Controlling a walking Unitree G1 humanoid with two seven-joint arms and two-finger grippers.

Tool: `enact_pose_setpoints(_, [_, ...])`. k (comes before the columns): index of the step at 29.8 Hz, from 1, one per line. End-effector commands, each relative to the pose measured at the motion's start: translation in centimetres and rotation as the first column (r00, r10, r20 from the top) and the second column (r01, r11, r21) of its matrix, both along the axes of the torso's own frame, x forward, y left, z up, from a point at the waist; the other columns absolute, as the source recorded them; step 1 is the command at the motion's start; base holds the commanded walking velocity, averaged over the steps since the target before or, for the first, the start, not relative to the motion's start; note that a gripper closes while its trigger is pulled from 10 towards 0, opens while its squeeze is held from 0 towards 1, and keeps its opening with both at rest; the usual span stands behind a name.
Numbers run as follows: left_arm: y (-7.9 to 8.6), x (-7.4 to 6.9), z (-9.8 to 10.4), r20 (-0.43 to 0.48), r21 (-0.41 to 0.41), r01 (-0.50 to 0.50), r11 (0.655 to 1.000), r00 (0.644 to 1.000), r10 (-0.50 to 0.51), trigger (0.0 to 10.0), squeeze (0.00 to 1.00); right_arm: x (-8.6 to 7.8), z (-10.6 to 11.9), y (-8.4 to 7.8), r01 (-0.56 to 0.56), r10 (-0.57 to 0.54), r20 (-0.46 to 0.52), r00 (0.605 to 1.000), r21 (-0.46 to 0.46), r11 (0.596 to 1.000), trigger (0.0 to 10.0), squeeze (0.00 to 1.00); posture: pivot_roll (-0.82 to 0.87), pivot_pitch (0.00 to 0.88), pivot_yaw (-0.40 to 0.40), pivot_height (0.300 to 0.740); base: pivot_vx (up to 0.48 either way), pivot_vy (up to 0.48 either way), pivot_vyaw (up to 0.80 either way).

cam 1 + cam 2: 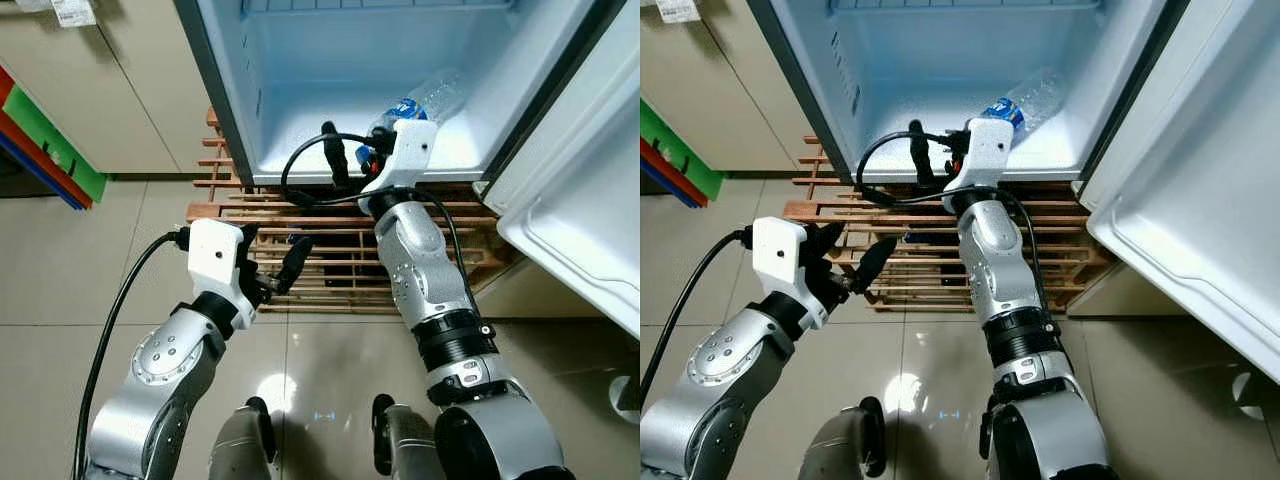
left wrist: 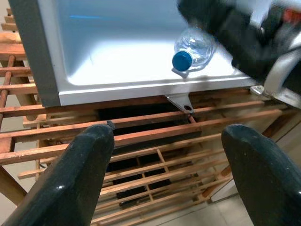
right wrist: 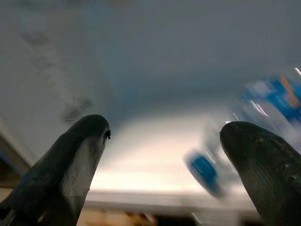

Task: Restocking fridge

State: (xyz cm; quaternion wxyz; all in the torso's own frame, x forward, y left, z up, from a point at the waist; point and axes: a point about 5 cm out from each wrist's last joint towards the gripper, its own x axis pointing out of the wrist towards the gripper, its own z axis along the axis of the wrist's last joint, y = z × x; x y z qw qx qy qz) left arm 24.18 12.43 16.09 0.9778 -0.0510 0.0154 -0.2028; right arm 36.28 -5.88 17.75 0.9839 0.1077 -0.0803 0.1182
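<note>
Clear plastic water bottle with blue cap (image 2: pixel 195 48) lying on open white fridge floor (image 1: pixel 300 150), right gripper (image 3: pixel 164 155) spread beside it, left gripper (image 2: pixel 164 155) spread over wooden slatted pallet (image 1: pixel 330 260)

A clear plastic water bottle (image 2: pixel 196 48) with a blue cap and, I think, a blue label lies on its side on my open fridge's (image 1: pixel 300 60) white floor.

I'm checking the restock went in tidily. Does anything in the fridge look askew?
Yes. The water bottle lies on its side on the fridge floor, blue cap towards the open front, not standing. The right pincer is open beside it, holding nothing.
</note>
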Motion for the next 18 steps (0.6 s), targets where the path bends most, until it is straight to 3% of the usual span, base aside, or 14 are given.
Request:
enact_pose_setpoints(1, [0.1, -0.1, -0.4, -0.017, -0.001, -0.014, 1.000, 1.000, 0.014, 10.0, 0.00, -0.2, -2.6, -0.9, 0.076, -0.079, -0.098, 0.992, -0.031, 0.997, 10.0, 0.00, 0.05, 0.272, -0.001, 0.740, 0.000, 0.000, 0.00])
enact_pose_setpoints(4, [0.1, -0.4, -0.3, -0.017, -0.007, -0.017, 1.000, 1.000, 0.017, 10.0, 0.00, 0.3, -3.6, -2.8, 0.202, -0.215, -0.162, 0.963, -0.094, 0.975, 10.0, 0.00, 0.06, 0.272, -0.011, 0.740, 0.000, 0.000, 0.00])
enact_pose_setpoints(6, [0.1, -0.4, -0.3, -0.017, -0.007, -0.017, 1.000, 1.000, 0.017, 10.0, 0.00, 0.3, -3.6, -2.8, 0.202, -0.215, -0.162, 0.963, -0.094, 0.975, 10.0, 0.00, 0.06, 0.272, -0.011, 0.740, 0.000, 0.000, 0.00])
enact_pose_setpoints(8, [0.3, -0.7, -0.3, -0.018, -0.005, -0.034, 0.999, 0.999, 0.034, 10.0, 0.00, 0.4, -4.2, -3.4, 0.260, -0.286, -0.203, 0.937, -0.146, 0.955, 10.0, 0.00, 0.08, 0.272, -0.020, 0.740, 0.000, 0.000, 0.00])
enact_pose_setpoints(15, [0.5, -0.9, -0.3, -0.016, -0.004, -0.048, 0.999, 0.999, 0.048, 10.0, 0.00, 0.8, -4.5, -3.1, 0.260, -0.298, -0.215, 0.930, -0.188, 0.947, 10.0, 0.00, 0.10, 0.279, -0.026, 0.740, 0.000, 0.000, 0.00])
enact_pose_setpoints(18, [0.4, -1.3, -0.3, -0.020, -0.002, -0.058, 0.998, 0.998, 0.058, 10.0, 0.00, 1.9, -3.9, -2.5, 0.243, -0.288, -0.229, 0.930, -0.206, 0.948, 10.0, 0.00, 0.12, 0.284, -0.036, 0.740, 0.000, 0.000, 0.00])
